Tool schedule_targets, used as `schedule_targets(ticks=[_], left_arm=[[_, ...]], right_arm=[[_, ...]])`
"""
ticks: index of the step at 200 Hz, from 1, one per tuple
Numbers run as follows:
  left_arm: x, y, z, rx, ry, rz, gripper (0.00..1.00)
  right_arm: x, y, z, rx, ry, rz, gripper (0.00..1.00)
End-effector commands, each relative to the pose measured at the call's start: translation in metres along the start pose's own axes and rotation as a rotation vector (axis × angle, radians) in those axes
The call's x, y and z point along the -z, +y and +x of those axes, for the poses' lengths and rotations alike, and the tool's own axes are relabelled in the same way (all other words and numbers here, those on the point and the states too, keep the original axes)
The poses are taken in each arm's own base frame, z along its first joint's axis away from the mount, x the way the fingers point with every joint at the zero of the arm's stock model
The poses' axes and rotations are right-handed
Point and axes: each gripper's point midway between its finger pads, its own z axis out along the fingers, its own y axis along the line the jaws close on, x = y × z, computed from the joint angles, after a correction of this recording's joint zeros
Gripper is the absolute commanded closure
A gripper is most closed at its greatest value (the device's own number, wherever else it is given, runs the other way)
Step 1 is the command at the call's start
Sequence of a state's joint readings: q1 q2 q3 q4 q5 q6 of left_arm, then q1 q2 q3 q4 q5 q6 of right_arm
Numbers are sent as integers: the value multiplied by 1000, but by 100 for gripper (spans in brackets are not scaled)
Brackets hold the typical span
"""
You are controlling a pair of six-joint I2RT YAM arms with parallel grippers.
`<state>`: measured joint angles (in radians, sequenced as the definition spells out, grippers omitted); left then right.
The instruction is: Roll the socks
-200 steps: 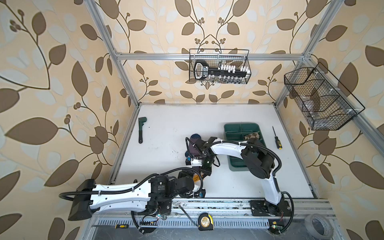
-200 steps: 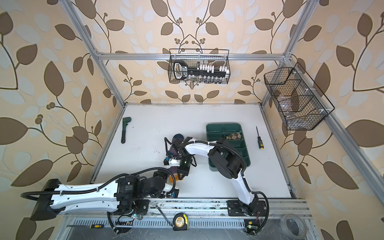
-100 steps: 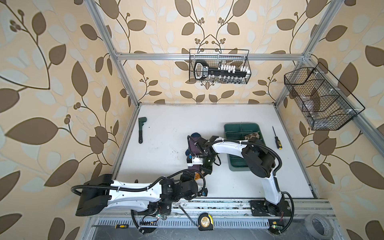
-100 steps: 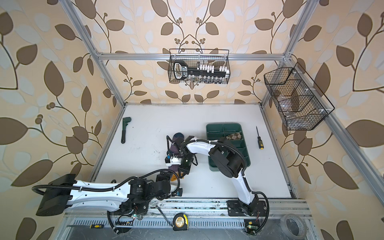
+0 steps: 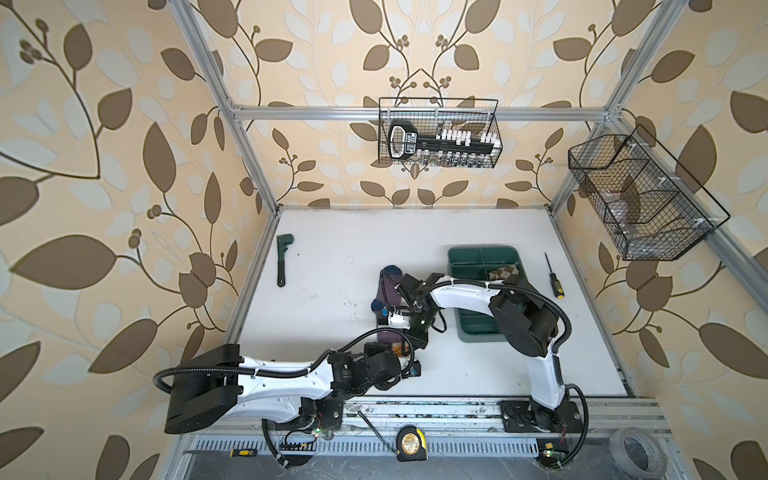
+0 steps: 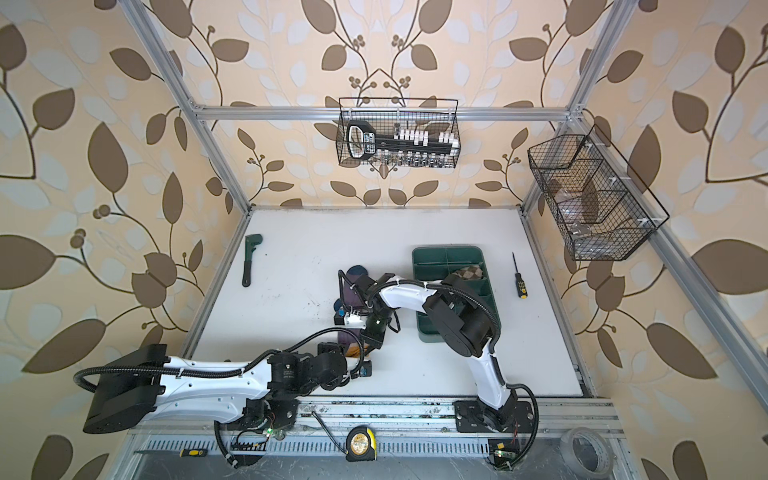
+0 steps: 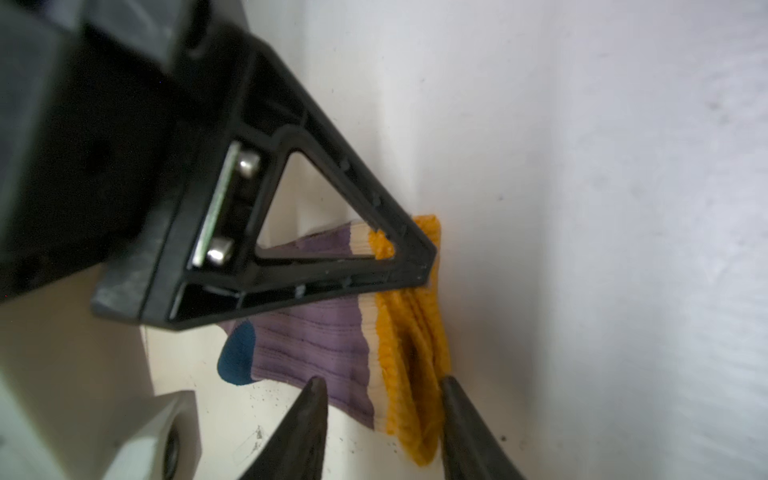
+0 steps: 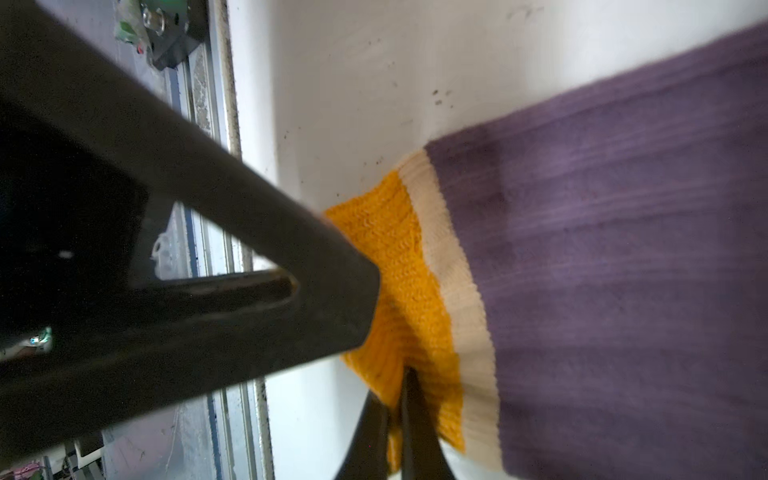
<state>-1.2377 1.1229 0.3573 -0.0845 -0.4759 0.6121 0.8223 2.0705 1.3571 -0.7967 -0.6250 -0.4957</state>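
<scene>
- A tape measure [image 5: 410,444] and a roll of tape [image 5: 638,455] rest on the front rail.
- The left arm [image 5: 286,376] lies low along the front edge of the counter [image 5: 332,232]. The left jaws stand partway apart astride the mustard cuff [image 7: 415,353] of the purple sock [image 7: 316,345], with one fingertip [image 7: 461,424] against the cuff's edge. I cannot tell whether they press the fabric.
- The right arm [image 5: 461,293] bends in from the right. In the right wrist view, the right jaws are clenched on a fold of the same cuff [image 8: 399,257].
- The purple sock [image 5: 388,286] lies lengthwise near the middle of the counter, cuff toward the front and navy toe toward the back wall. It shows in both top views [image 6: 351,295].
- Just right of it sits a green tray [image 5: 482,250], with the argyle sock [image 5: 503,272] in a rear compartment on its right side.
- A wrench [image 5: 283,259] lies far left, and a screwdriver [image 5: 552,276] right of the tray.
- Wire baskets [image 5: 438,133] hang on the walls.
</scene>
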Motion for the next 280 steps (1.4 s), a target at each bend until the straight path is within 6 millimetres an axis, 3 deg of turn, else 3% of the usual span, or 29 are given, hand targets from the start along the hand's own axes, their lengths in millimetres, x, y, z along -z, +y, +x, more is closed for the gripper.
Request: schedule_targets(ticks=[1, 25, 43, 58, 99, 119, 133, 167, 206, 251, 280], left_arm=[[-2, 8, -8, 71, -24, -10, 63], [-5, 3, -11, 69, -11, 23, 64], [-3, 3, -13, 72, 7, 51, 48], [1, -2, -12, 58, 15, 89, 42], [16, -21, -9, 31, -1, 221, 31], [12, -26, -7, 27, -16, 221, 28], [4, -19, -6, 28, 1, 163, 27], [-11, 9, -12, 65, 48, 9, 31], [-23, 17, -14, 98, 100, -44, 39], [-21, 13, -16, 108, 103, -9, 75], [-19, 6, -11, 100, 96, 22, 87]], right_arm=[[3, 3, 2, 9, -17, -3, 92], [2, 4, 3, 2, -17, -6, 91], [2, 3, 3, 0, -19, 1, 91], [3, 0, 1, -1, -21, 18, 91], [6, -16, 6, -43, -14, 62, 91], [6, -18, 7, -55, -15, 60, 91], [8, -17, 6, -53, -21, 57, 91], [10, -11, 2, -43, -37, 42, 91], [4, -9, 10, -54, -17, 32, 91], [6, -10, 12, -60, -22, 46, 91], [8, -11, 11, -60, -30, 56, 90]])
